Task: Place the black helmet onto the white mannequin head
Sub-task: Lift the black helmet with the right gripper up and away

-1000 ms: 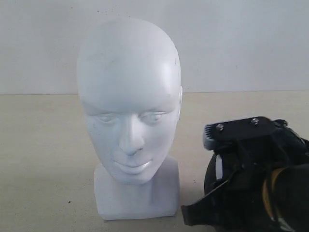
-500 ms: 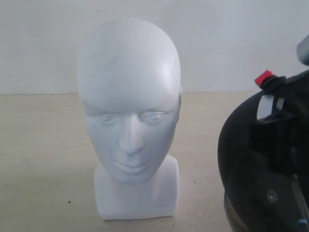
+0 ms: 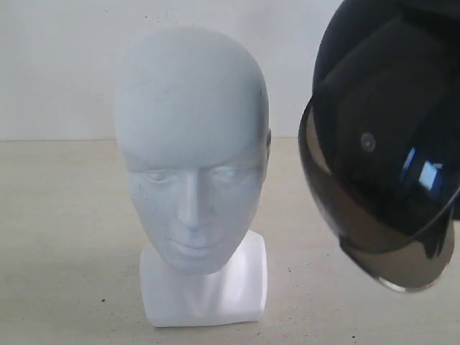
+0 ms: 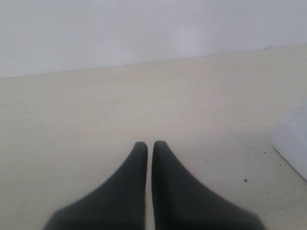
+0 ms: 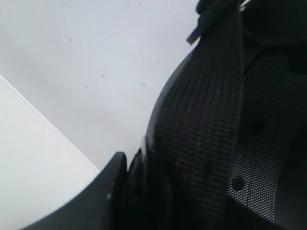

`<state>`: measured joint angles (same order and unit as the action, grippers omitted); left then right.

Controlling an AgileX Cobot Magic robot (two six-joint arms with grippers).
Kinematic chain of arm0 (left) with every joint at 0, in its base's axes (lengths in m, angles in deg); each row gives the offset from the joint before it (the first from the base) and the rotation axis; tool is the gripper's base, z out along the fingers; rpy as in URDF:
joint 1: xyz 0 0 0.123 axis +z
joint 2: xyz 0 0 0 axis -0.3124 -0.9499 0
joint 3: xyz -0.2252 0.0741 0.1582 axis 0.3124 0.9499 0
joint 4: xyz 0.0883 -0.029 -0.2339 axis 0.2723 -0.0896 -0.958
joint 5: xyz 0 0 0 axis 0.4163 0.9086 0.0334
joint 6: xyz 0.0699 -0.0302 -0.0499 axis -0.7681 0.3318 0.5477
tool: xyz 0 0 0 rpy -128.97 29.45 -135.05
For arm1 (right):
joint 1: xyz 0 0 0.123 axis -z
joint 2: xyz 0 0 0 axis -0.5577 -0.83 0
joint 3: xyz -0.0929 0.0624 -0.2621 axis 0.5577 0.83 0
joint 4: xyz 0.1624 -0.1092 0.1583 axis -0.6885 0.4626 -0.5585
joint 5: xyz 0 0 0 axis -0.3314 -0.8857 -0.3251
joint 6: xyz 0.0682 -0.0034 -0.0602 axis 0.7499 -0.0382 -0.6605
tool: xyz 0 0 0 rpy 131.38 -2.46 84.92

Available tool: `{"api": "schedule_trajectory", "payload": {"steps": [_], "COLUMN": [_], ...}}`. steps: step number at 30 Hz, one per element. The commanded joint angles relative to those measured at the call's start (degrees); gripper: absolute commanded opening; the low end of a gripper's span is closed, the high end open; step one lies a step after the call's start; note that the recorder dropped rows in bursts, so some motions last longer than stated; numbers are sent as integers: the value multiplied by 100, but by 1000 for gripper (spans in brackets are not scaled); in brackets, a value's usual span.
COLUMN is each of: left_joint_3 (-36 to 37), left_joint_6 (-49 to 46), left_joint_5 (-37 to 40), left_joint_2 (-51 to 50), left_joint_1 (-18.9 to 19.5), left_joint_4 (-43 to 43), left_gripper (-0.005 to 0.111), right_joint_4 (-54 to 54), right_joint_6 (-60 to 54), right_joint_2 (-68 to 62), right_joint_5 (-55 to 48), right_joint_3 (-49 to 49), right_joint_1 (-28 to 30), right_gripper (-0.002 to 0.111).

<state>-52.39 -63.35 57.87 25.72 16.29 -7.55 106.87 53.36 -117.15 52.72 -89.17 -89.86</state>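
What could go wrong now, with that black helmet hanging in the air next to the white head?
1. The right gripper seems to pinch the black helmet only at its rim, so it might swing or slip out.
2. The white mannequin head stands free on a small base; a sideways bump could tip it, and the shut left gripper is not steadying it.
3. The tilted visor may catch on the head.

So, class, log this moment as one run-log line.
black helmet: held aloft, right of white mannequin head, not on it | right gripper: partly closed on helmet rim | left gripper: shut, empty
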Motion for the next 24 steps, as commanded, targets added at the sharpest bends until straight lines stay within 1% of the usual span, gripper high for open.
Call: {"api": "schedule_trajectory", "payload": {"steps": [1, 7, 11, 13, 16, 24], "left_joint_3": [-1, -1, -1, -1, -1, -1], "left_joint_6": [-10, -10, -10, -10, -10, -10], "left_joint_5": [-1, -1, -1, -1, -1, -1], "left_joint_2": [22, 22, 22, 22, 22, 22], "left_joint_1": [5, 5, 5, 5, 5, 5], "left_joint_4": [19, 19, 19, 19, 19, 19], "left_gripper": [4, 4, 4, 4, 4, 4], "right_joint_4": [1098, 1557, 1615, 1615, 1439, 465], "right_joint_6": [-64, -64, -72, -72, -72, -72], "right_joint_2": [118, 118, 118, 118, 118, -462], "right_joint_5": [-67, 106, 470, 485, 484, 1455], "right_joint_3": [-724, -1451, -1665, -1708, -1892, -3008], "right_joint_1": [0, 0, 0, 0, 0, 0], "right_gripper": [0, 0, 0, 0, 0, 0]}}
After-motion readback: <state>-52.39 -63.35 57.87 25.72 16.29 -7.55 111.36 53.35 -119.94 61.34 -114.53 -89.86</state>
